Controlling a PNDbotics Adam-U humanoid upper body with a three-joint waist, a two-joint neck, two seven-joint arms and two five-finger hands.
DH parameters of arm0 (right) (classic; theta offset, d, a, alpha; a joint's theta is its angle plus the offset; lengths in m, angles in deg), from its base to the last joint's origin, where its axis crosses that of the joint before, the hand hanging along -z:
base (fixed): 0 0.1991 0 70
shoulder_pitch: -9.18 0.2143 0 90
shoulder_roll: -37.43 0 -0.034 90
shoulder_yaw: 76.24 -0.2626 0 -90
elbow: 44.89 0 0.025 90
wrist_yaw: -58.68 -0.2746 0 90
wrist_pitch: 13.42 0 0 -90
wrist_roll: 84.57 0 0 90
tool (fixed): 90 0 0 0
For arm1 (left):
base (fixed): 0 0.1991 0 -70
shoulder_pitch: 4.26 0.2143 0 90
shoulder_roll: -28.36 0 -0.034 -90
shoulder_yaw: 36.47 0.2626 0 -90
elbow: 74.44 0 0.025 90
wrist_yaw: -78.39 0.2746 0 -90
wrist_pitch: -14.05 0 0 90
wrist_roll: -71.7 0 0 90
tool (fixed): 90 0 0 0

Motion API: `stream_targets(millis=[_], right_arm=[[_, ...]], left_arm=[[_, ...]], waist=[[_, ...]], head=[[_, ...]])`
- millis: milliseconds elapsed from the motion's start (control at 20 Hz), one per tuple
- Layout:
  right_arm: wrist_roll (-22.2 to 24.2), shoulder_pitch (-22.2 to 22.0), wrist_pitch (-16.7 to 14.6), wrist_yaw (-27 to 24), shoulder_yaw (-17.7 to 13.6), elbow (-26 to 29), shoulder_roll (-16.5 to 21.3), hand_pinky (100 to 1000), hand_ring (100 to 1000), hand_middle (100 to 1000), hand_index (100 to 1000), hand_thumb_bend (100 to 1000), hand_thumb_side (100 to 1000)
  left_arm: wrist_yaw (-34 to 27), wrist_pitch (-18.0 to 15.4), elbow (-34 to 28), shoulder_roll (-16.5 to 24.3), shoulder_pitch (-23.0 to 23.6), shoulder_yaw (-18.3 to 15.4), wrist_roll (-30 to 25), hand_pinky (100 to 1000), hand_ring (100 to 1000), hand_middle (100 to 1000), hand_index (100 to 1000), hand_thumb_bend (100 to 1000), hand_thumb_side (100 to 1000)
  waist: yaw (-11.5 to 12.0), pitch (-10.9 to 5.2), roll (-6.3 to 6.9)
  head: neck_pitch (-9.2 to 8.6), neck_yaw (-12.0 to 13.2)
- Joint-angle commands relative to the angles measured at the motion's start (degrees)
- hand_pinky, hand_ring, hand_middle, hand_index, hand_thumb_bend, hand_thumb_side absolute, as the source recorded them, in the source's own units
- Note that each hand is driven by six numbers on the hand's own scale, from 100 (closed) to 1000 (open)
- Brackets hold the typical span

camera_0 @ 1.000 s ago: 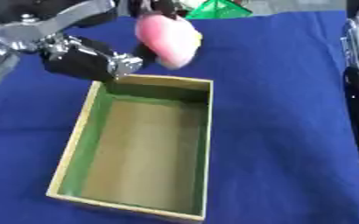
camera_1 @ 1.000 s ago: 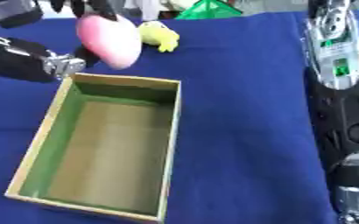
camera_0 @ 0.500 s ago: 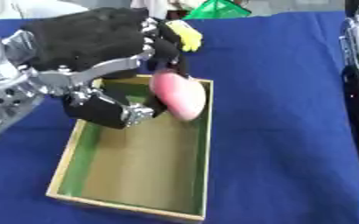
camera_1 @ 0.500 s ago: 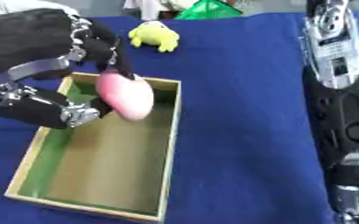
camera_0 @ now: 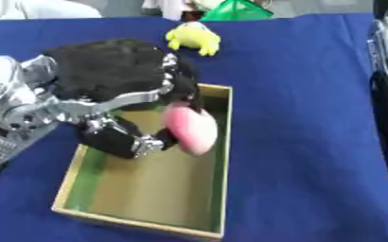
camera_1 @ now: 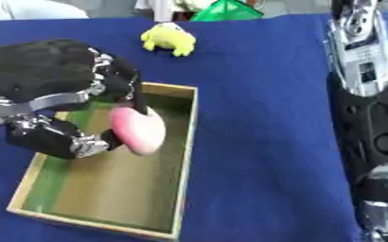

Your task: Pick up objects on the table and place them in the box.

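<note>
My left hand (camera_0: 114, 80) hangs over the open wooden box (camera_0: 222, 198) with its fingers and thumb curled round a pink egg-shaped object (camera_0: 190, 130). The pink object sits inside the box's outline, above the tan-brown floor, near the right wall. A yellow soft toy (camera_0: 193, 38) lies on the blue cloth beyond the box. A green object (camera_0: 234, 10) stands at the far edge. My right arm (camera_1: 367, 104) runs down the right side; its hand is out of sight.
The blue cloth (camera_0: 305, 94) covers the whole table. To the right of the box there is bare cloth up to my right arm. A person's white sleeve (camera_0: 40, 8) shows at the far left edge.
My left hand has carried the pink object from beyond the box's far rim down over its inside. The box and yellow toy have kept their places.
</note>
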Motion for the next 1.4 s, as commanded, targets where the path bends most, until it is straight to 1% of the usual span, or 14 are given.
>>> stream_targets(millis=[50,200,250,350,400,450,500,600,650,750,850,1050,1200,1400], right_arm=[[0.0,0.8,0.0,0.0,-0.4,1.0,1.3,750,914,664,844,765,1000],[0.0,0.9,0.0,0.0,-0.4,0.9,1.2,750,914,664,844,767,1000],[0.0,0.9,0.0,0.0,-0.4,0.9,1.2,751,914,664,844,767,1000],[0.0,1.0,0.0,0.0,-0.4,0.8,1.2,751,914,664,844,770,1000],[0.0,1.0,0.0,0.0,-0.4,0.8,1.2,751,914,664,844,772,1000],[0.1,1.0,0.0,0.0,-0.4,0.8,1.2,751,914,664,844,772,1000],[0.1,1.1,0.0,0.0,-0.4,0.7,1.2,751,914,664,844,774,1000],[0.1,1.0,-0.1,-0.1,-0.4,0.7,1.5,752,914,663,844,778,1000],[0.1,1.0,-0.2,-0.2,-0.4,0.6,1.6,752,915,664,844,772,1000],[0.1,0.9,-0.2,-0.4,-0.4,0.7,1.7,752,915,663,844,774,1000],[0.1,0.8,-0.3,-0.6,-0.4,0.6,1.9,753,915,663,844,775,1000],[0.0,0.7,-0.3,-0.7,-0.4,0.6,2.1,753,915,663,844,776,1000],[0.0,0.6,-0.3,-0.8,-0.5,0.6,2.1,753,915,663,844,777,1000],[-0.1,0.7,-0.4,-0.8,-0.5,0.6,2.2,753,915,663,844,778,1000]], left_arm=[[-0.2,0.1,-0.2,1.2,0.1,0.0,-1.9,451,577,619,723,223,100],[-1.4,0.2,0.0,1.1,0.8,0.1,-5.0,472,592,632,733,244,103],[-1.7,0.2,0.0,1.0,0.9,0.1,-5.9,484,602,643,742,266,139],[-2.0,-0.1,-0.2,1.0,1.1,0.0,-8.0,515,633,666,755,297,243],[-2.0,-0.4,-0.3,0.9,1.1,-0.1,-9.1,544,669,691,784,333,321],[-1.6,-1.0,-0.2,0.9,1.2,-0.3,-10.2,566,693,712,805,349,356],[-1.1,-1.5,-0.1,0.9,1.4,-0.5,-11.0,597,734,753,848,391,397],[0.0,-2.9,0.2,1.0,1.7,-1.0,-12.2,655,789,797,886,465,435],[0.8,-3.6,0.2,1.0,1.7,-1.2,-12.6,667,800,806,897,509,448],[1.9,-4.6,0.4,1.0,1.9,-1.7,-13.1,681,814,816,905,532,447],[2.8,-5.0,0.4,1.1,2.1,-2.1,-12.9,681,815,814,905,511,449],[3.8,-4.0,-1.0,1.5,2.3,-4.5,-9.4,652,792,788,877,375,391],[4.4,-2.7,-3.6,1.7,2.4,-7.2,-5.0,644,786,781,868,364,411],[6.0,-2.4,-4.6,1.9,2.2,-10.0,-0.9,652,792,788,864,358,431]], waist=[[0.2,-1.38,-0.11],[0.3,-1.32,-0.23],[0.4,-1.31,-0.3],[0.4,-1.31,-0.41],[0.4,-1.31,-0.46],[0.4,-1.31,-0.52],[0.4,-1.3,-0.58],[0.4,-1.29,-0.69],[0.4,-1.28,-0.73],[0.4,-1.26,-0.78],[0.4,-1.24,-0.79],[0.4,-1.27,-0.78],[0.4,-1.29,-0.8],[0.3,-1.28,-0.82]], head=[[0.31,-0.1],[0.26,0.0],[0.23,0.0],[0.22,0.1],[0.22,0.1],[0.21,0.1],[0.18,0.1],[0.17,0.1],[0.15,0.1],[0.13,0.1],[0.14,0.1],[0.07,0.1],[-0.06,0.0],[-0.26,0.0]])
